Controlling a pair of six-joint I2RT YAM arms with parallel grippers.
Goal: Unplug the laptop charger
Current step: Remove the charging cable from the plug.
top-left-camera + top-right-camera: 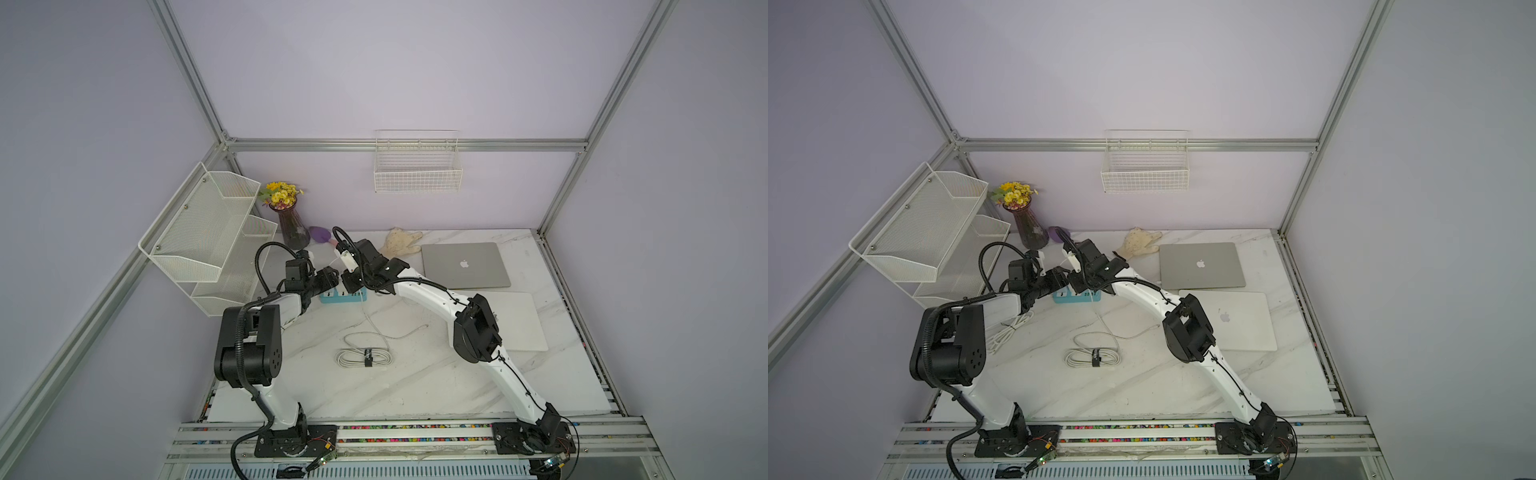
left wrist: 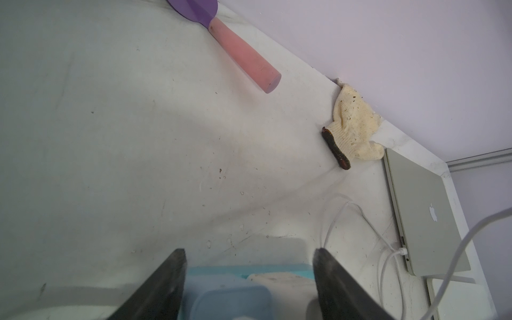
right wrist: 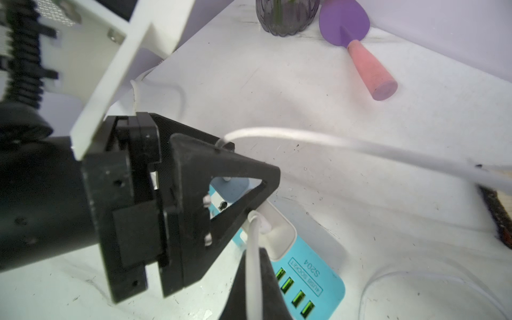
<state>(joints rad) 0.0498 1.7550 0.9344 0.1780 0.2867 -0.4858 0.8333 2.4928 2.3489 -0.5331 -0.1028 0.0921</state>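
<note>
Two laptops (image 1: 1200, 266) (image 1: 1246, 328) bear Apple logos; power strip (image 3: 329, 279) reads "4USB SOCKET S204".

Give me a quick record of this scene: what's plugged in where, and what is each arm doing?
Charger: white block, plugged into the turquoise power strip
Left fingers: either side of the power strip, grip unclear
Right fingers: shut on the charger's cable
Laptop: silver, closed, a white cord plugged into its side
</note>
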